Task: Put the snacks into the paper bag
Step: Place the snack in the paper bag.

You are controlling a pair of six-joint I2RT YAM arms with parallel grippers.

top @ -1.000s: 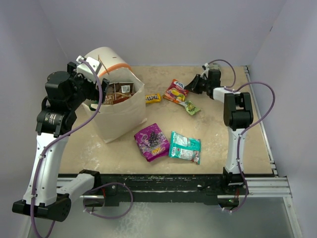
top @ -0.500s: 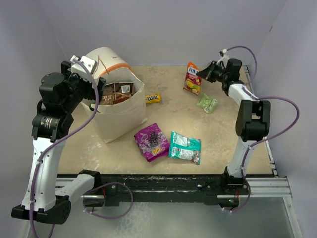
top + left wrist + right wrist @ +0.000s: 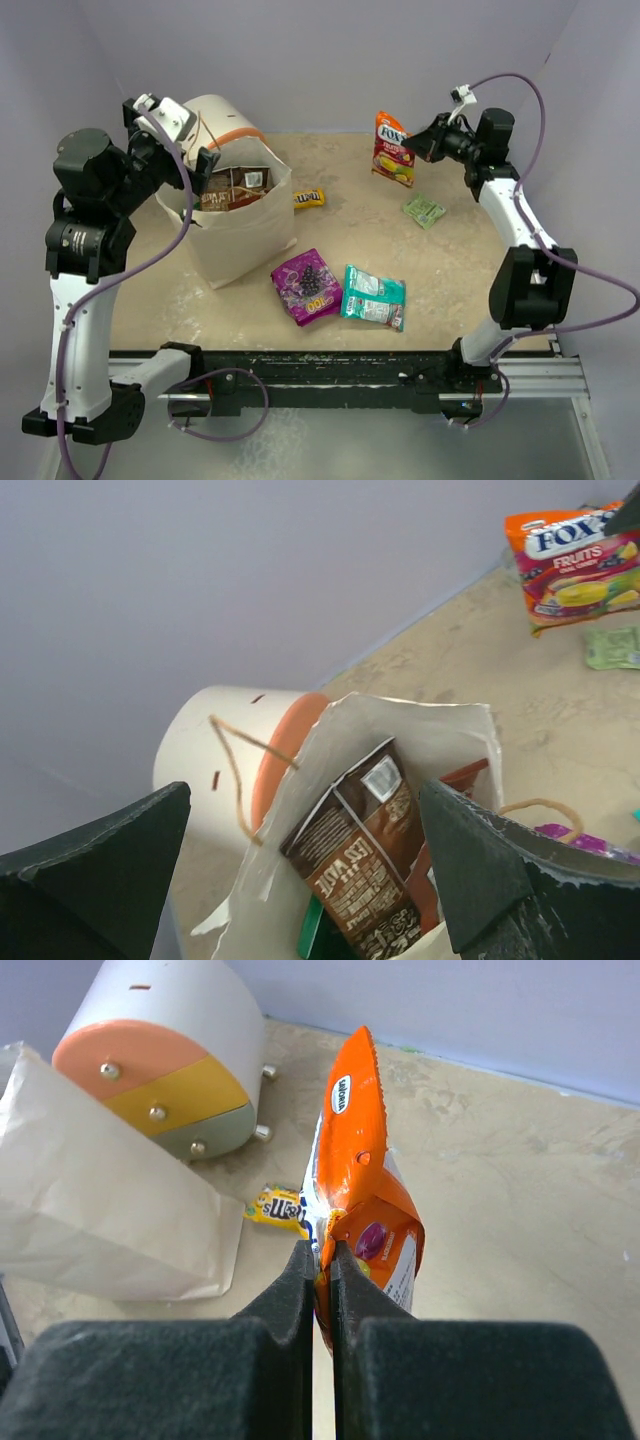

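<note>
- We see the right gripper (image 3: pixel 318 1260) clamped on the orange-red Fox's packet (image 3: pixel 393 150), held up near the tabletop's (image 3: pixel 450 270) far edge.
- Our left gripper (image 3: pixel 305 795) gapes wide over the paper bag (image 3: pixel 240 235) at the far-left corner, a dark brown packet (image 3: pixel 360 870) inside.

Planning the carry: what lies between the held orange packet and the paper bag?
Top view: only the yellow candy bag, close to the paper bag; the rest toward the orange packet is bare.

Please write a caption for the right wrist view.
Right gripper pinching an orange snack packet; paper bag at left.
</note>
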